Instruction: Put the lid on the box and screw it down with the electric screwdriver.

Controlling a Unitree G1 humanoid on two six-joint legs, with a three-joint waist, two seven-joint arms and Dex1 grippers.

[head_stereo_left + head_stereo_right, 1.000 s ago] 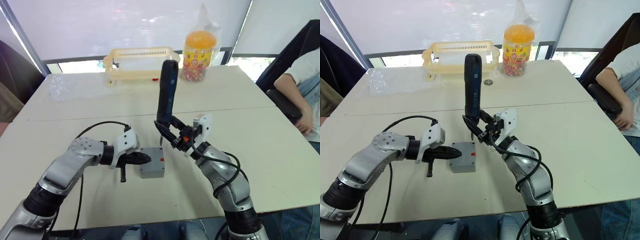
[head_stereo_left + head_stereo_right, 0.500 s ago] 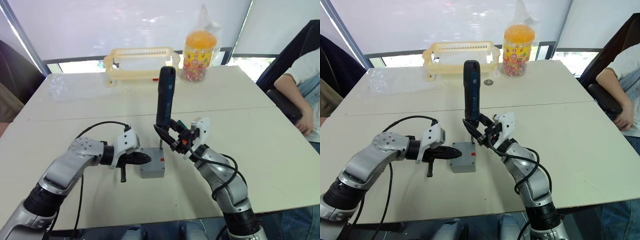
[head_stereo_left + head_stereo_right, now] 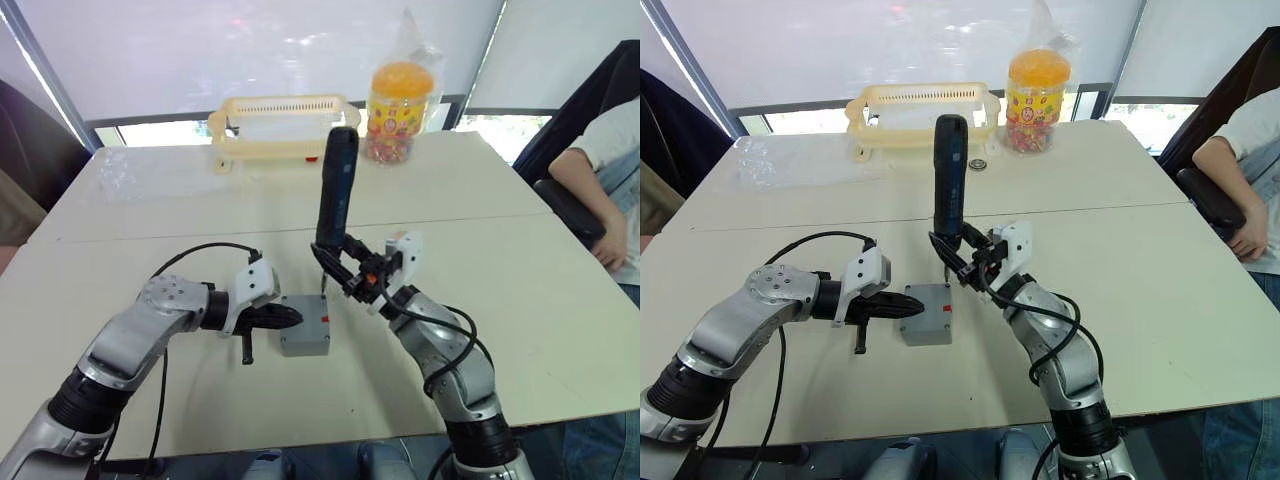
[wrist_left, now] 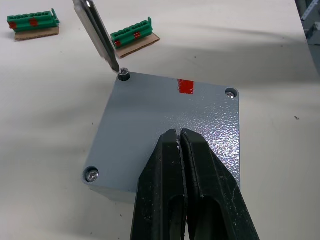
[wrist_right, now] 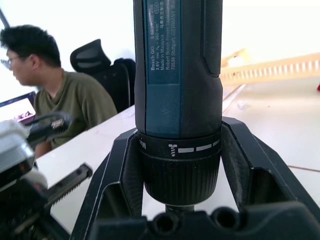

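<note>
Both grippers stay closed: right gripper (image 3: pixel 345 268) holds electric screwdriver (image 3: pixel 334 186) upright.

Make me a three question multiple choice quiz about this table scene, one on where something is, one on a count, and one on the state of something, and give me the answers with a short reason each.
1. Where is the electric screwdriver's bit tip?
A. At a corner screw of the lid
B. Inside the cream basket
C. Flat on the table

2. How many green connector pieces lie near the box?
A. None
B. Two
C. Five

3. What state is the left gripper in?
A. Shut, resting on the lid
B. Wide open above the lid
C. Shut on the screwdriver

Answers:
1. A: the left wrist view shows the bit meeting a screw at one corner of the lid.
2. B: two green pieces lie beyond the box.
3. A: its black fingers are pressed together on the lid, while the right gripper holds the screwdriver upright.
</note>
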